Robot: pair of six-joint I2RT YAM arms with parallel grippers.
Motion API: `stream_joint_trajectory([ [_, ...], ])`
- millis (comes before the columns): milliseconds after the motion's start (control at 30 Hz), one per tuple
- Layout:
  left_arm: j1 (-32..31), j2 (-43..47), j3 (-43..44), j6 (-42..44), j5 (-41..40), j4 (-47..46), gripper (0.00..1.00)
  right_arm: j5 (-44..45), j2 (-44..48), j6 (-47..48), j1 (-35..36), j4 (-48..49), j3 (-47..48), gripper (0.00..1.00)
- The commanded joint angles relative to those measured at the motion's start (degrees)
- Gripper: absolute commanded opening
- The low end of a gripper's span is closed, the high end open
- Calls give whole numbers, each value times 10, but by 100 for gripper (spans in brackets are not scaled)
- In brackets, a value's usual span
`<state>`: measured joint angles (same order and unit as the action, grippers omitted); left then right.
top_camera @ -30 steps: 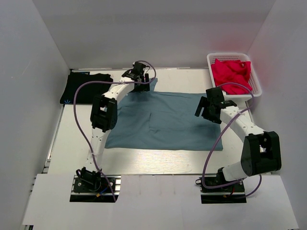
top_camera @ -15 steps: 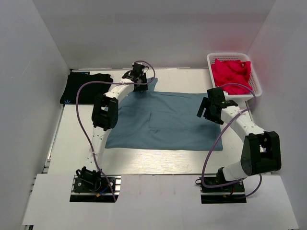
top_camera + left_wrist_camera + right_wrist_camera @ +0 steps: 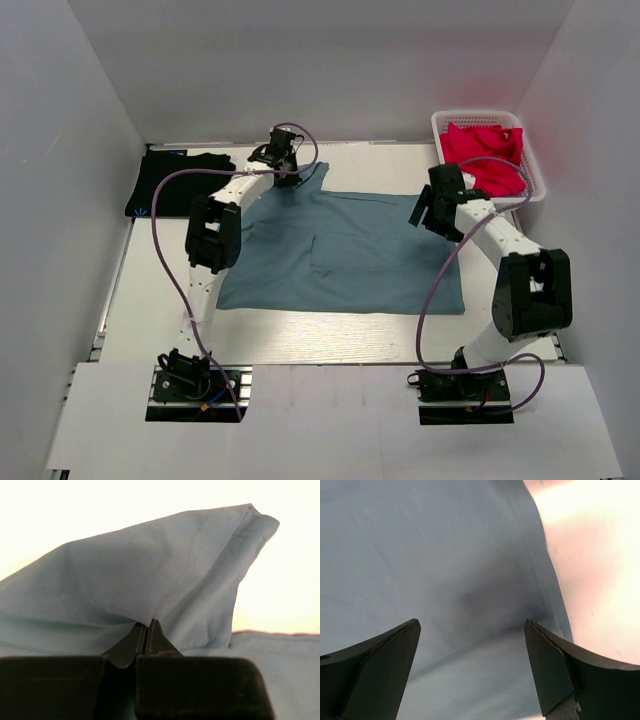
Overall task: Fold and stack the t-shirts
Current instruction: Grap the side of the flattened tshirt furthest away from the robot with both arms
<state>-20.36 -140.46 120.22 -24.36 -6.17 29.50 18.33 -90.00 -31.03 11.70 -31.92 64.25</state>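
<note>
**Supervisor:** Position of the garments?

**Inspector:** The blue-grey t-shirt [image 3: 350,260] lies spread across the middle of the desk [image 3: 300,335], mostly flat. Its far left corner is raised off the surface. The black t-shirt [image 3: 185,180] lies in a compact shape at the far left corner, apart from the blue one, with a small blue mark [image 3: 143,212] at its near edge.

**Supervisor:** Left gripper?

**Inspector:** The left gripper [image 3: 148,625] is closed tight on the raised corner of the blue-grey t-shirt. The wrist view shows the fingers pressed together with a hemmed fold of cloth pinched between them and draping over them.

**Supervisor:** Right gripper?

**Inspector:** The right gripper [image 3: 472,625] is spread wide and holds nothing. It hangs over the shirt's far right part, just inside the hemmed edge. I cannot tell whether the fingertips touch the cloth.

**Supervisor:** Other items?

**Inspector:** A white basket [image 3: 478,114] at the far right corner holds a red cloth [image 3: 485,150].
</note>
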Motion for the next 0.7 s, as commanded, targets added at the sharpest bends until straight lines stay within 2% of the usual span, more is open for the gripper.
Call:
stream_joint_trajectory([
  [0, 11, 96, -19, 26, -5, -9, 0, 33, -37, -27, 2, -5, 74, 90],
  [167, 28, 143, -62, 40, -5, -4, 0, 48, -119, -65, 5, -1, 154, 90],
  [300, 38, 190, -134, 62, 22, -32, 0, 81, -191, -119, 7, -35, 232, 89],
  [400, 44, 217, -155, 68, 34, -38, 0, 105, -262, -153, 11, -59, 318, 89],
  [667, 56, 252, -207, 51, 47, -40, 0, 148, -376, -220, 17, -123, 470, 88],
])
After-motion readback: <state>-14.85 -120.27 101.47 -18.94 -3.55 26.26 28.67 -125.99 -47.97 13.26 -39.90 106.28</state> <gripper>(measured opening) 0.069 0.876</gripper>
